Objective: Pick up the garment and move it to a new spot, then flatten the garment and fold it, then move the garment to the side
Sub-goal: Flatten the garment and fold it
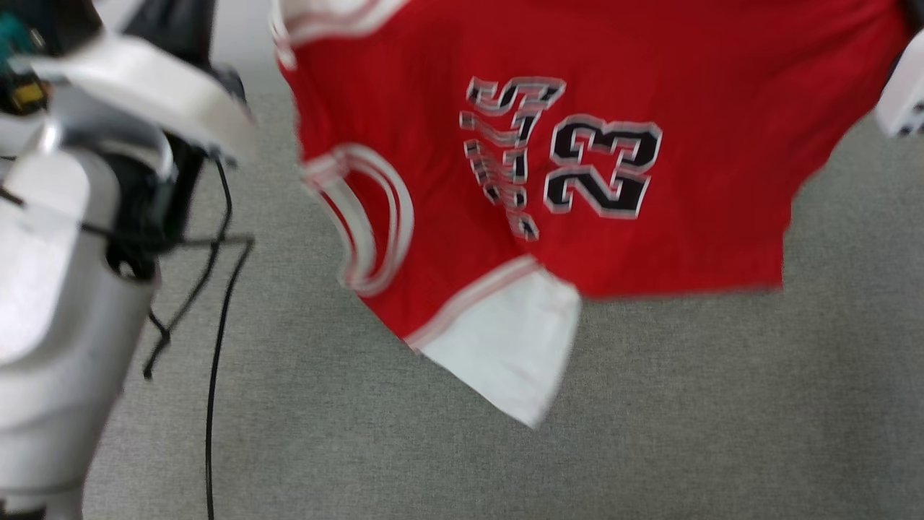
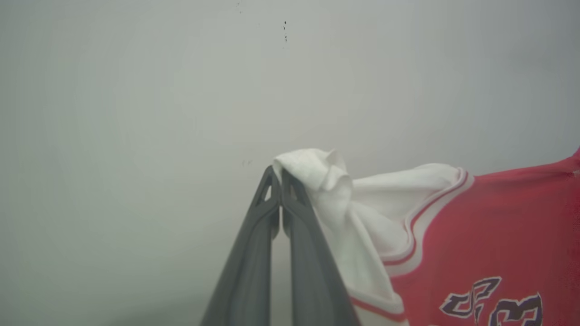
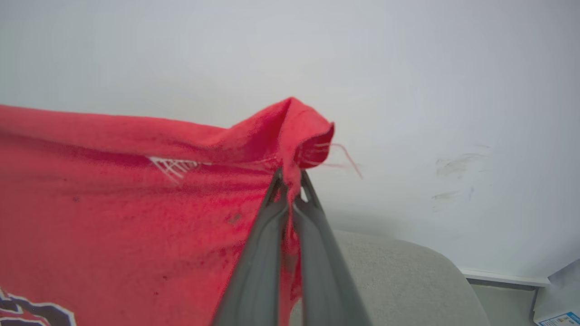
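Note:
The garment (image 1: pixel 693 238), a red shirt with black "23" print and white red-striped trim, hangs spread in the air above the grey surface, one white sleeve (image 1: pixel 505 347) dangling lowest. In the left wrist view my left gripper (image 2: pixel 281 174) is shut, with a bunched white sleeve of the garment (image 2: pixel 326 181) caught at its tip. My right gripper (image 3: pixel 290 177) is shut on a red hem corner of the garment (image 3: pixel 136 203), and cloth shows between its fingers. The head view is blurred.
A grey fabric-covered surface (image 1: pixel 650 419) lies under the shirt. My pale left arm (image 1: pixel 58 289) with loose black cables (image 1: pixel 213 361) stands at the left. A pale wall (image 2: pixel 181 90) rises behind. The surface's rounded edge (image 3: pixel 408 271) and a printed sheet (image 3: pixel 559 312) lie low right.

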`<state>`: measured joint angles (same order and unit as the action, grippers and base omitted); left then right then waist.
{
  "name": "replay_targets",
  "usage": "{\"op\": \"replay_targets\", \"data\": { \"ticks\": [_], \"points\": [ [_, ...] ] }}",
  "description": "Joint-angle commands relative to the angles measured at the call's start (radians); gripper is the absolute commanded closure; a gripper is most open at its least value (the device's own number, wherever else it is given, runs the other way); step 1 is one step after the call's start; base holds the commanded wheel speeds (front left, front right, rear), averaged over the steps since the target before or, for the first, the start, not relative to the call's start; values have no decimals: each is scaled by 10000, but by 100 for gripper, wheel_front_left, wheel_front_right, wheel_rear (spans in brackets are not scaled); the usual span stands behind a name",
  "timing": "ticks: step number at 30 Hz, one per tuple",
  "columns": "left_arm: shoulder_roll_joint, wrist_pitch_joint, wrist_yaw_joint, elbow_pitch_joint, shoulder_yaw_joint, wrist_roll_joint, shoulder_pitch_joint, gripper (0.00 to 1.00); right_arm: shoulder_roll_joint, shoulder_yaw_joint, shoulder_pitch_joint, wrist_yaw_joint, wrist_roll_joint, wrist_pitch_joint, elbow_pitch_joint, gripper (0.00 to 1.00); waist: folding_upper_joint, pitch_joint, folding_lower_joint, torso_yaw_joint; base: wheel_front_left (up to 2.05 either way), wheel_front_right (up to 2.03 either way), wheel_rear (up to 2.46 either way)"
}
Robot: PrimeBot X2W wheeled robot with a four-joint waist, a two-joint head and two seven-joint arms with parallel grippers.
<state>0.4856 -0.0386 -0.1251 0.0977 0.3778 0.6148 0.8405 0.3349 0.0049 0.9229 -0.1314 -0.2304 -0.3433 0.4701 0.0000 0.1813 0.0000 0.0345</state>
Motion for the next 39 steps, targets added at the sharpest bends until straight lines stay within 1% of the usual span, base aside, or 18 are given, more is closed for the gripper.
{"op": "replay_targets", "data": {
  "ticks": [1,5,10,14,19,25,32,33,34,35,37,39],
  "points": [
    [-14,-11,41,236,-98,-57,531,100,50,-131,447,16,178,65,-50,100,0,293,0,-59,0,0,0],
    [-209,53,233,1222,-180,-168,2219,100,75,-419,1586,16,565,192,81,100,0,842,0,-127,0,0,0],
    [-248,209,495,2540,-219,-445,4165,100,-49,-559,3137,16,868,398,440,100,0,1701,0,-306,0,0,0],
    [-281,509,586,3451,-260,-659,5337,100,-133,-607,4207,17,1043,653,854,100,0,2503,0,-446,0,0,0],
    [-357,837,645,4451,-479,-581,6408,100,-262,-691,5272,17,1162,1122,1369,100,0,3445,0,-563,0,0,0],
    [-525,1150,900,5617,-493,-438,6941,100,-507,-613,5756,17,1142,1607,2262,100,0,4226,0,-598,0,0,0],
    [-901,1584,1327,6970,-445,-158,6747,100,-839,-368,5454,16,902,2150,3446,100,0,4651,0,-515,0,0,0],
    [-1003,1643,1427,7153,-402,-109,6614,100,-881,-305,5304,16,878,2224,3648,100,0,4654,0,-481,0,0,0],
    [-1003,1643,1427,7153,-402,-109,6614,100,-881,-305,5304,16,878,2224,3648,100,0,4654,0,-481,0,0,0],
    [-1174,1812,1605,7540,-381,17,6308,100,-940,-183,5000,16,794,2400,3999,100,0,4536,0,-417,0,0,0],
    [-1309,1983,1759,7862,-410,175,6082,100,-983,-58,4770,16,675,2515,4319,100,0,4421,0,-365,0,0,0],
    [-1422,2038,1836,8051,-403,243,5852,100,-1010,33,4533,16,654,2567,4488,100,0,4329,0,-327,0,0,0]
  ]
}}
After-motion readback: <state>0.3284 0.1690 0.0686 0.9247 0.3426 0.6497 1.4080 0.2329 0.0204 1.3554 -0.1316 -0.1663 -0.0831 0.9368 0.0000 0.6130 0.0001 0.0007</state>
